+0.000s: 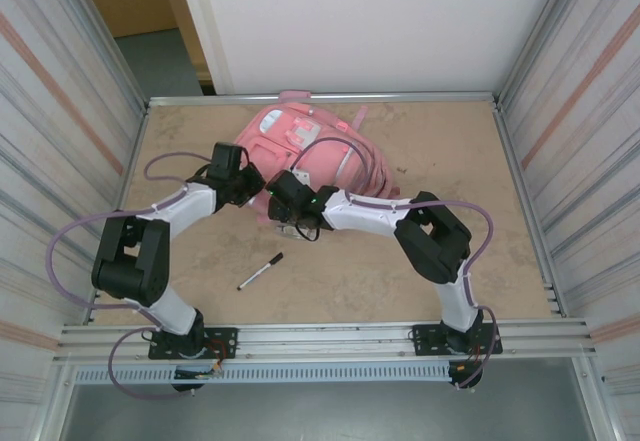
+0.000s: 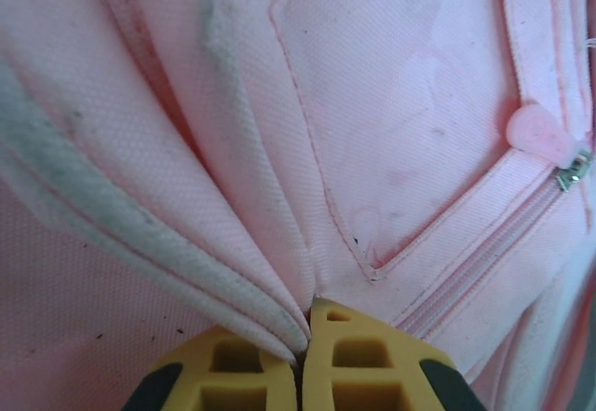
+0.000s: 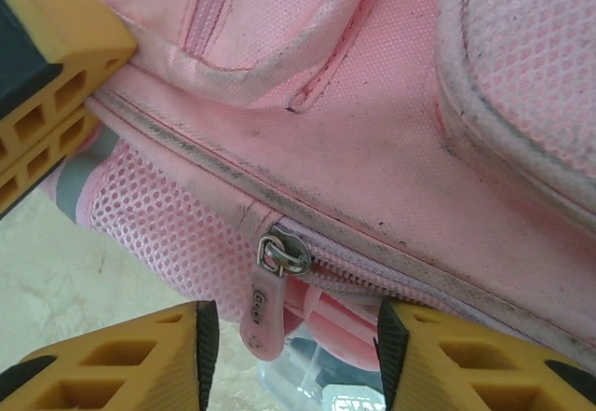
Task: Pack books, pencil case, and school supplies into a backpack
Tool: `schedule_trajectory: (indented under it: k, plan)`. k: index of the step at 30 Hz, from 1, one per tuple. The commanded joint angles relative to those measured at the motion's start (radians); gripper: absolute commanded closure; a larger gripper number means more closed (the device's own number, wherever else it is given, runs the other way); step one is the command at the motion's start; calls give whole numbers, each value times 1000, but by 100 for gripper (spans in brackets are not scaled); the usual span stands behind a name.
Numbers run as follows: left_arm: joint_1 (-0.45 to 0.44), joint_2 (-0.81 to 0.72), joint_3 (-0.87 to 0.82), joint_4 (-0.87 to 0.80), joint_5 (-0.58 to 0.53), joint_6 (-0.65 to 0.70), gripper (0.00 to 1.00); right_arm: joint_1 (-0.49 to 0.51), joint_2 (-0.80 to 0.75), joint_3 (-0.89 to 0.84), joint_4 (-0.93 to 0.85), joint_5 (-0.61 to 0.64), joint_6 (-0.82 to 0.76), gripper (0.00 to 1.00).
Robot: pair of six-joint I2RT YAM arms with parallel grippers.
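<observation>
Backpack: the pink backpack (image 1: 300, 136) lies at the far middle of the table (image 1: 450, 161), with both arms reaching in to its near edge.
Left tool: the left tool (image 2: 305, 322) is closed, its yellow fingers pinching a fold of pink fabric with a grey-edged seam; a patch pocket and a zip lie just beyond.
Right tool: the right tool (image 3: 293, 322) is open at the backpack's lower side, fingers spread apart.
Zip pull: a pink zip pull (image 3: 261, 308) hangs from its metal slider between those fingers, touching neither.
Mesh pocket: a pink mesh pocket (image 3: 158, 215) lies just beside the slider.
Marker pen: a black marker pen (image 1: 260, 272) lies alone on the table, nearer the arm bases, well apart from the backpack.
</observation>
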State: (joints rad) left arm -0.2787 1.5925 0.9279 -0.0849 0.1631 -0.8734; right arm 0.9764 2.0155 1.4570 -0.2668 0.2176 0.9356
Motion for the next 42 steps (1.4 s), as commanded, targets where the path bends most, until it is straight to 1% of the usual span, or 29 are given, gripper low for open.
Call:
schedule_trajectory:
  k: [1,3,6,10,16,19,23,27,31,34,38,40,42]
  plan:
    - [-4,-48,-30,31,99,-22,100,-1,28,44,-89,53,96,52]
    - [-4,-50,-44,65,133,-54,100,2,32,54,-103,56,124,55]
    - [-4,-50,-58,92,177,-83,100,3,64,117,-194,116,155,59]
    - [-5,-68,-77,111,178,-92,100,5,125,213,-326,180,174,63]
    - [-1,-94,-73,94,179,-86,100,21,149,268,-391,241,180,63]
    - [2,-94,-68,96,191,-93,100,21,165,313,-445,264,193,66]
    - [2,-88,-69,100,204,-93,100,22,162,327,-437,232,186,72]
    - [5,-81,-71,94,209,-85,100,20,139,318,-431,230,195,79]
    - [7,-88,-74,67,170,-57,100,-1,110,293,-412,181,184,85]
    - [25,-85,-76,60,174,-46,100,-27,68,237,-379,100,206,87]
    - [58,-77,-75,33,158,-7,100,-50,2,153,-363,70,201,91]
    - [82,-67,-71,31,176,8,100,-64,-40,95,-359,53,198,94]
    - [103,-61,-67,28,193,27,100,-86,-105,17,-332,6,199,96]
